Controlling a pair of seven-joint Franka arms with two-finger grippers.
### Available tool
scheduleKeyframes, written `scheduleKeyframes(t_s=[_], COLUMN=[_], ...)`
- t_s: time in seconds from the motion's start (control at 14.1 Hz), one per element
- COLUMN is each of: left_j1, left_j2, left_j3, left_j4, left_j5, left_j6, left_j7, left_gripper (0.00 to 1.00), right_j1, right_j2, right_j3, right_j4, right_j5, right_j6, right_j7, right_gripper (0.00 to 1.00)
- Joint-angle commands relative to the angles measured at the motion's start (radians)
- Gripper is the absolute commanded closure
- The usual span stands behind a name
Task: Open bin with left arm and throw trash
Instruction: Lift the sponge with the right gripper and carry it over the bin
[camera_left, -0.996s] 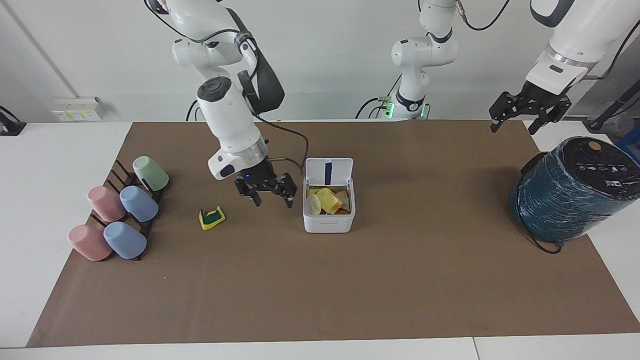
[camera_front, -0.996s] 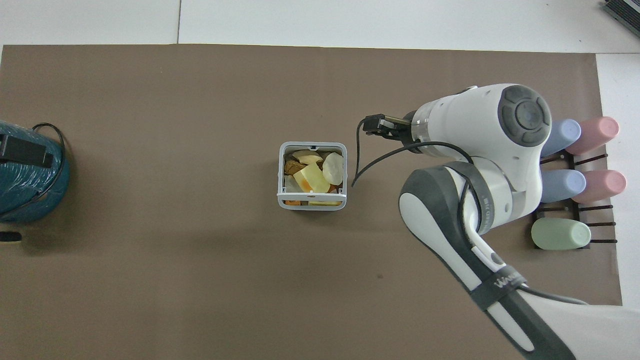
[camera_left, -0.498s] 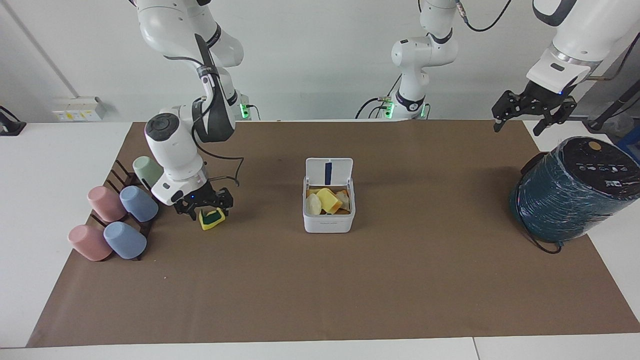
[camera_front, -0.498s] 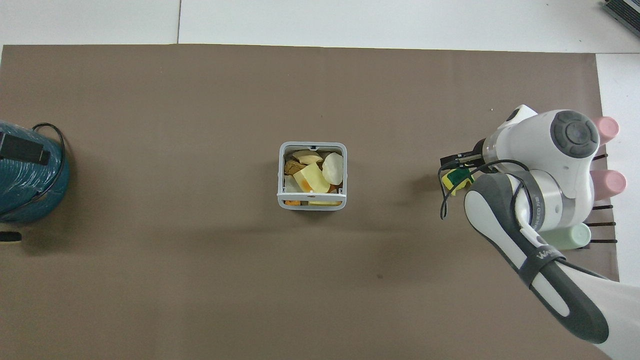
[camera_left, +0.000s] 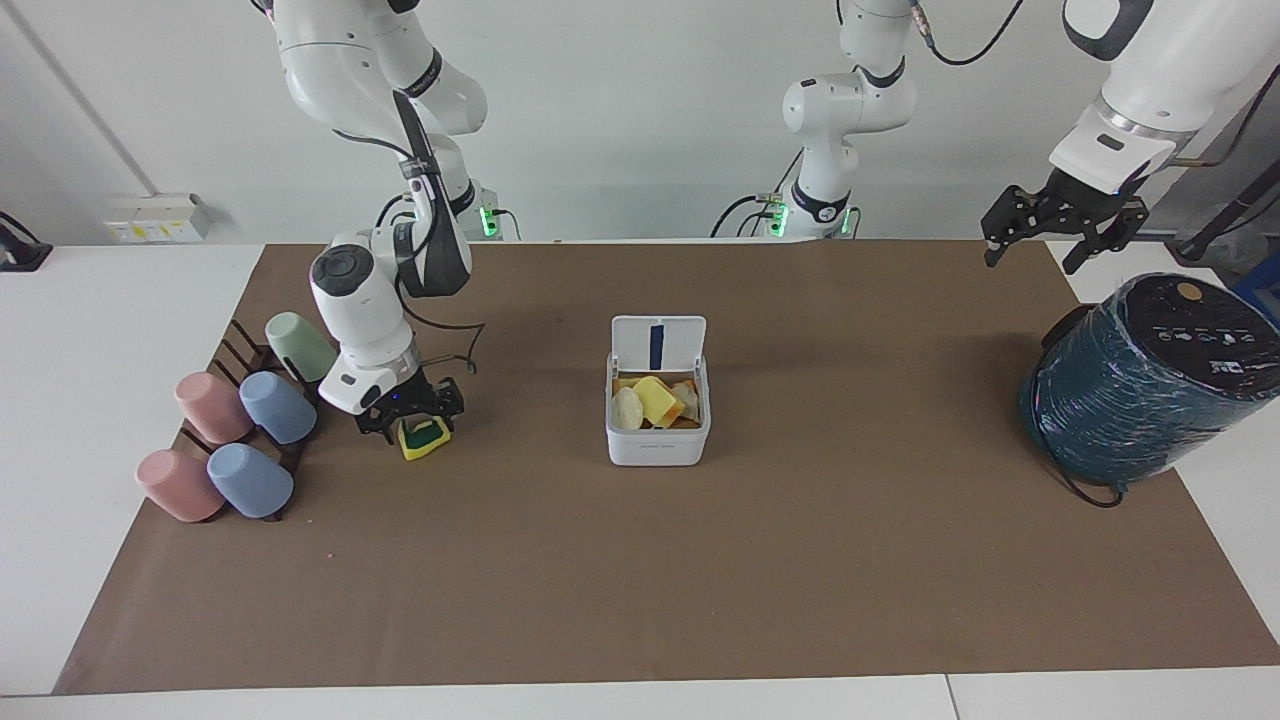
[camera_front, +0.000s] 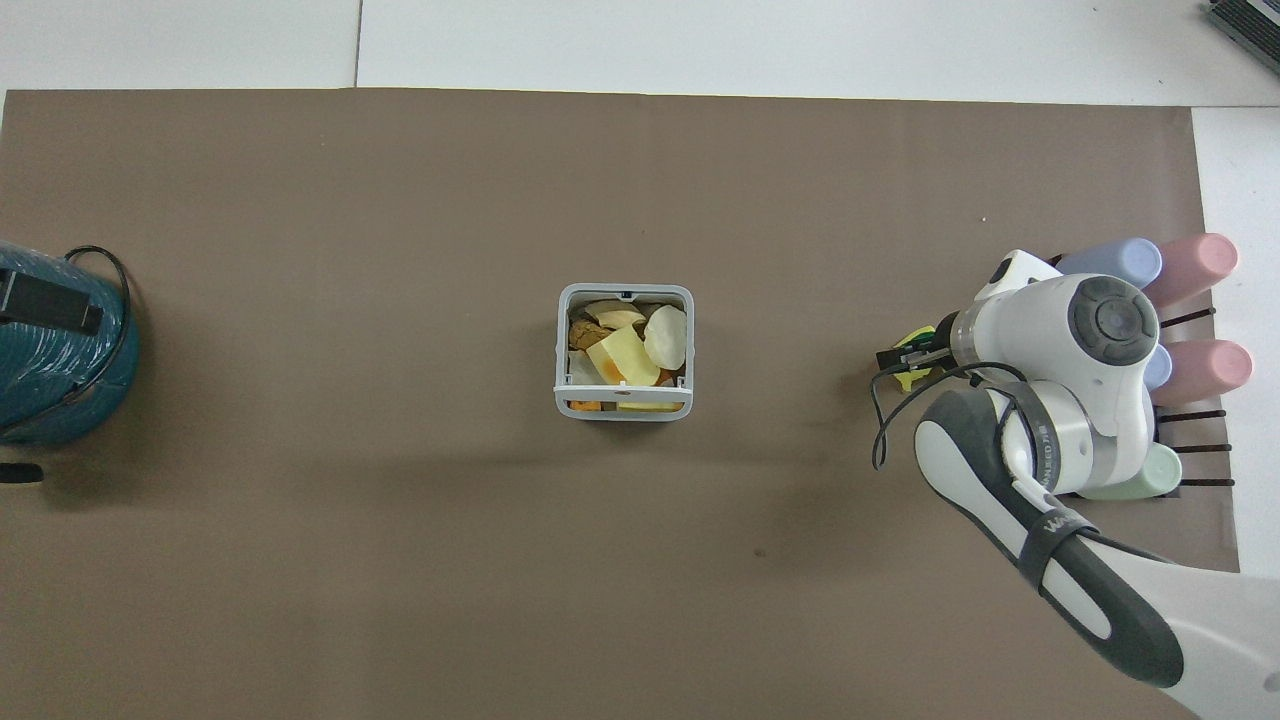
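Observation:
The white bin (camera_left: 657, 445) stands mid-table with its lid (camera_left: 657, 342) tipped up and open. Inside lie trash scraps, among them a yellow wedge (camera_left: 658, 398) and a cream oval (camera_left: 627, 407); from overhead they fill the bin (camera_front: 560, 352). Another piece of trash, yellow with a green middle (camera_left: 424, 437), lies on the mat toward the right arm's end. My right gripper (camera_left: 412, 415) is down over this piece, open, one finger on each side; from overhead the right gripper (camera_front: 905, 355) hides most of the scrap (camera_front: 908, 377). My left gripper (camera_left: 1030, 258) hangs open and empty, high beside the teal cylinder.
A rack of pastel cups (camera_left: 240, 430) lies close beside the right arm's wrist, at that end of the mat. The big teal wrapped cylinder (camera_left: 1140, 390) sits at the left arm's end, with its cable on the mat.
My right gripper swung from beside the bin to the yellow-green scrap and dropped over it. The left gripper barely shifted. The bin lid stayed open.

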Motion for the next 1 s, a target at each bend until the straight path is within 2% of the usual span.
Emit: scheduleKeyframes(t_s=[0.0, 0.07, 0.21, 0.5, 0.64, 0.78, 0.92], left_j1=[-0.008, -0.009, -0.009, -0.009, -0.009, -0.009, -0.009], left_j2=[-0.023, -0.023, -0.023, -0.023, -0.023, -0.023, -0.023], left_j3=[0.007, 0.007, 0.007, 0.007, 0.007, 0.007, 0.007], left_j4=[-0.026, -0.026, -0.026, -0.026, -0.026, -0.026, -0.026], left_j5=[0.024, 0.024, 0.024, 0.024, 0.024, 0.024, 0.024], left_j6=[0.005, 0.005, 0.005, 0.005, 0.005, 0.005, 0.005], left_j7=[0.008, 0.008, 0.008, 0.008, 0.008, 0.006, 0.008], left_gripper=[0.0, 0.0, 0.0, 0.0, 0.0, 0.0, 0.0], right_j1=[-0.033, -0.039, -0.031, -0.027, -0.027, -0.027, -0.027], right_j2=[0.027, 0.03, 0.024, -0.037, -0.044, -0.044, -0.042], right_j3=[0.01, 0.01, 0.01, 0.022, 0.076, 0.131, 0.191], right_j4=[-0.012, -0.01, 0.003, 0.179, 0.268, 0.335, 0.361], right_j5=[-0.023, -0.023, -0.023, 0.0, 0.055, 0.135, 0.245], right_j6=[0.049, 0.046, 0.013, -0.286, -0.383, -0.418, -0.402], right_j7=[-0.018, -0.017, 0.018, 0.043, 0.116, 0.222, 0.342], right_gripper=[0.76, 1.0, 1.0, 1.0, 1.0, 1.0, 1.0])
